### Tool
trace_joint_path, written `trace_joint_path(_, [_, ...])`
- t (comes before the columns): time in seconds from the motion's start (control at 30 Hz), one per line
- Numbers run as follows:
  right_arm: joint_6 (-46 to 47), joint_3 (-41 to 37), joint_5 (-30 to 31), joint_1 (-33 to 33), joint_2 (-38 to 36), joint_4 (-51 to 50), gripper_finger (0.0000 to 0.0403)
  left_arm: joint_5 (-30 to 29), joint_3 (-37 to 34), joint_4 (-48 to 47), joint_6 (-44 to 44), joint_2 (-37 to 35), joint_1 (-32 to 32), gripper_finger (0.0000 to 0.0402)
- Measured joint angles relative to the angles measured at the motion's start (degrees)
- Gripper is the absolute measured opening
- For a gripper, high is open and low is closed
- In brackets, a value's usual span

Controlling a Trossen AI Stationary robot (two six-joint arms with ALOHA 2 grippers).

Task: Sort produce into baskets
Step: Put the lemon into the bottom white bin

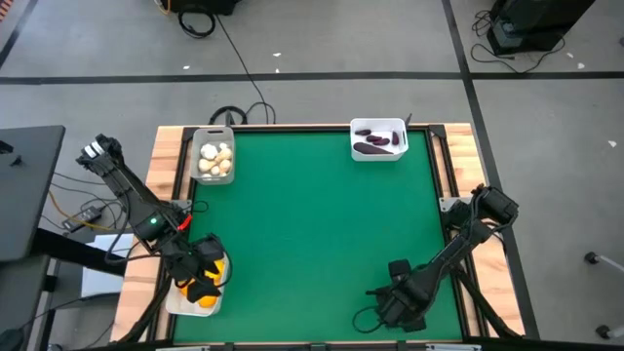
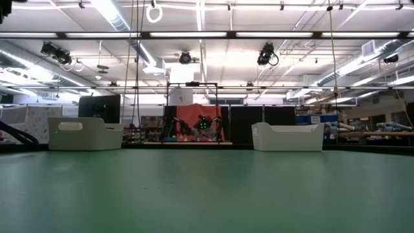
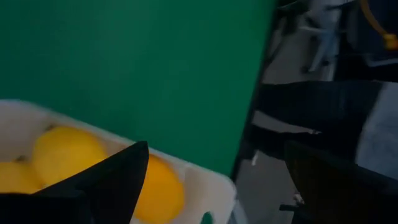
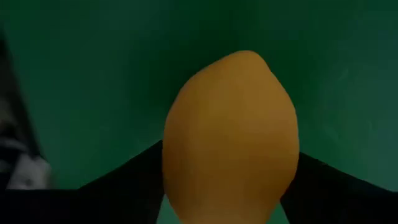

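Right wrist view shows the right gripper (image 4: 231, 186) closed around an orange-coloured fruit, its lower end cut off. Left gripper (image 3: 211, 180) gapes wide, empty, over the citrus basket (image 3: 205, 180).

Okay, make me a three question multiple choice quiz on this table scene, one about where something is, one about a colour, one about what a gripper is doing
1. Where is the basket of purple eggplants?
A. far right corner
B. table centre
C. near left corner

2. What colour is the table?
A. white
B. green
C. red

3. What is the right gripper doing?
A. hanging open and empty
B. holding an orange fruit
C. holding garlic

Answers: 1 A, the high view shows it at the far right. 2 B, the surface is green in every view. 3 B, the right wrist view shows the fruit between its fingers.
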Motion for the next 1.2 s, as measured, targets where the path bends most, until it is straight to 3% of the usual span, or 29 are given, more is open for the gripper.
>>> trace_joint_path(0.17, [2.90, 1.62, 2.49, -3.44, -0.01, 5.68, 0.0217, -1.77, 0.00, 9.13, 6.69, -0.02, 1.08, 0.0380])
trace_joint_path(0.43, [0.88, 9.32, 14.94, -12.42, -0.01, 8.32, 0.0226, -10.77, 0.00, 15.98, 12.21, -0.02, 7.28, 0.0380])
trace_joint_path(0.6, [-7.58, 15.60, 26.31, -18.70, -0.01, 9.89, 0.0237, -11.08, 0.00, 20.16, 12.11, 0.33, 13.77, 0.0380])
trace_joint_path(0.7, [-13.12, 18.46, 30.09, -22.08, -0.01, 12.51, 0.0234, -11.08, 0.00, 24.07, 11.74, 1.24, 17.39, 0.0380])
trace_joint_path(1.2, [-28.88, 20.72, 30.38, -30.97, -0.03, 28.89, 0.0233, -10.47, 0.00, 35.57, 12.02, 9.26, 32.70, 0.0380])
